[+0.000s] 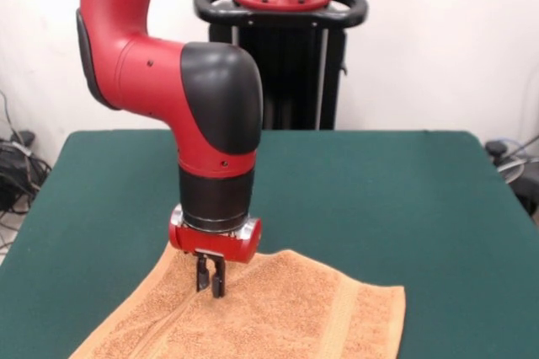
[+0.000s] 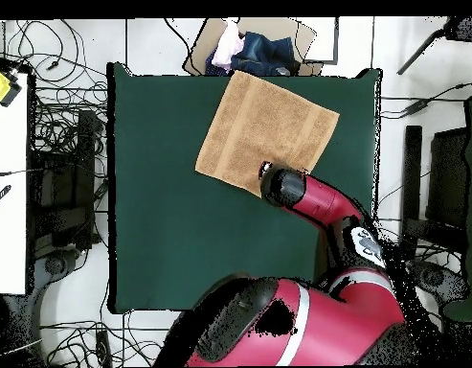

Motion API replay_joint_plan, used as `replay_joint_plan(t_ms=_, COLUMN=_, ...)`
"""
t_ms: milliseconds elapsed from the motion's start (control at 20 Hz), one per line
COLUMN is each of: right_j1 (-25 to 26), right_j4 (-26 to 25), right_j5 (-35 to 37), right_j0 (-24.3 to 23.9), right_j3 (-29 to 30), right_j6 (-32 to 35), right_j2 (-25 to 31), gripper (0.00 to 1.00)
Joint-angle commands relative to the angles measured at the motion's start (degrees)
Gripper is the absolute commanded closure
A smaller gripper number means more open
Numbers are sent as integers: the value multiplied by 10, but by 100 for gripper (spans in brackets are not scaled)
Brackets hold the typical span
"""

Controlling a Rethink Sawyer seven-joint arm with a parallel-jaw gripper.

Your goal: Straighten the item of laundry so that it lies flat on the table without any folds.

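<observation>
Fingers (image 1: 211, 277) nearly closed, tips pressing the towel (image 1: 278, 313).

Even, bright room light — soft shadows, no glare.

Towel (image 1: 278, 313): looped terry cloth, rough, matt, flat woven band. Table (image 1: 379, 199) under towel: felt-like, matt. Arm (image 1: 160, 72) above towel: glossy smooth plastic shell.

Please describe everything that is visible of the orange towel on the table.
The towel is orange-tan terry cloth, roughly square, with a flat woven band near its edges. It lies spread and turned at an angle on the green table, by the edge opposite the robot's base, with a long crease beside the gripper. The gripper's narrow-set fingertips reach down to the cloth near one edge.
</observation>
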Motion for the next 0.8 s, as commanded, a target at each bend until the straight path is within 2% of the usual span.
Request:
replay_joint_plan(t_ms=50, right_j1=27, right_j4=-5, right_j5=-65, right_j0=-26, right_j3=49, right_j6=125, right_j2=6, gripper=100)
replay_joint_plan(t_ms=500, right_j1=11, right_j4=5, right_j5=-25, right_j0=-6, right_j3=42, right_j6=122, right_j2=-16, gripper=100)
replay_joint_plan(t_ms=800, right_j1=30, right_j4=-5, right_j5=-61, right_j0=-25, right_j3=45, right_j6=116, right_j2=1, gripper=100)
